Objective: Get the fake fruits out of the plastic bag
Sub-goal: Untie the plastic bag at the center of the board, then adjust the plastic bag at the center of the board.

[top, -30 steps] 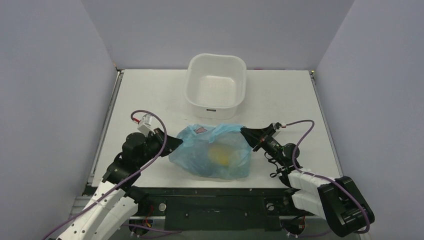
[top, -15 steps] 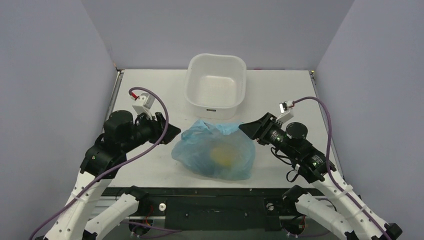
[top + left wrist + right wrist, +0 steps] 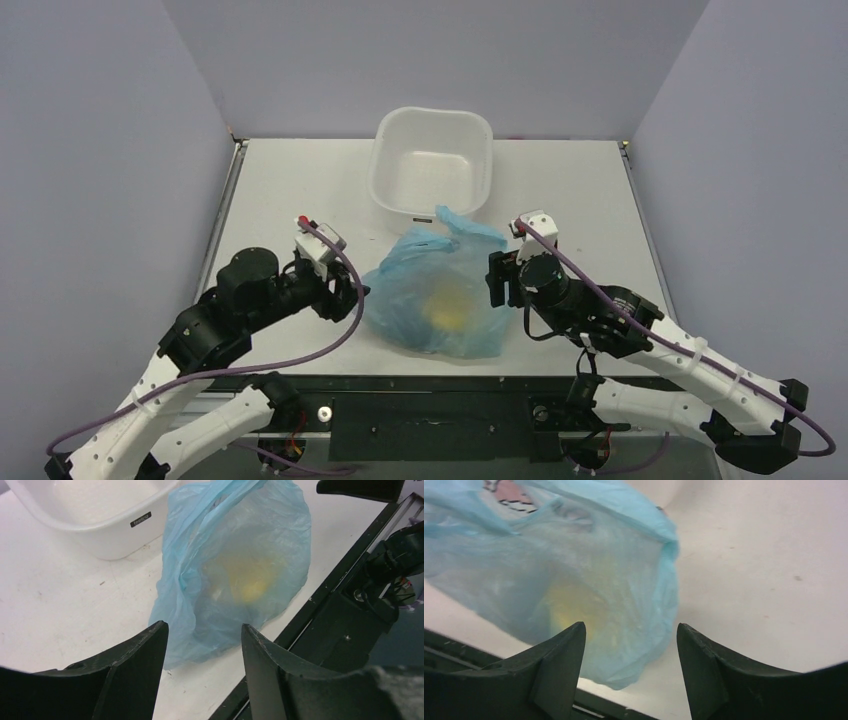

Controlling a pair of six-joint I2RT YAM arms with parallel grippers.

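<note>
Top external: plastic bag (image 3: pixel 437 296) lay at 6 o'clock of tub (image 3: pixel 432 113), yellow fruit (image 3: pixel 446 310) inside. Left gripper (image 3: pixel 202 628) at its 9, right gripper (image 3: pixel 630 626) at 3, both spread and empty, flanking it, probably to pinch it.

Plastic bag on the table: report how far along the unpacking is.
Done: nothing visible; the white tub holds no fruit. In hand: the left gripper and right gripper are open on either side of the plastic bag, gripping nothing. Left: everything; a yellow fruit shows through the bag's skin, other fruits cannot be made out, and all must come out.
</note>
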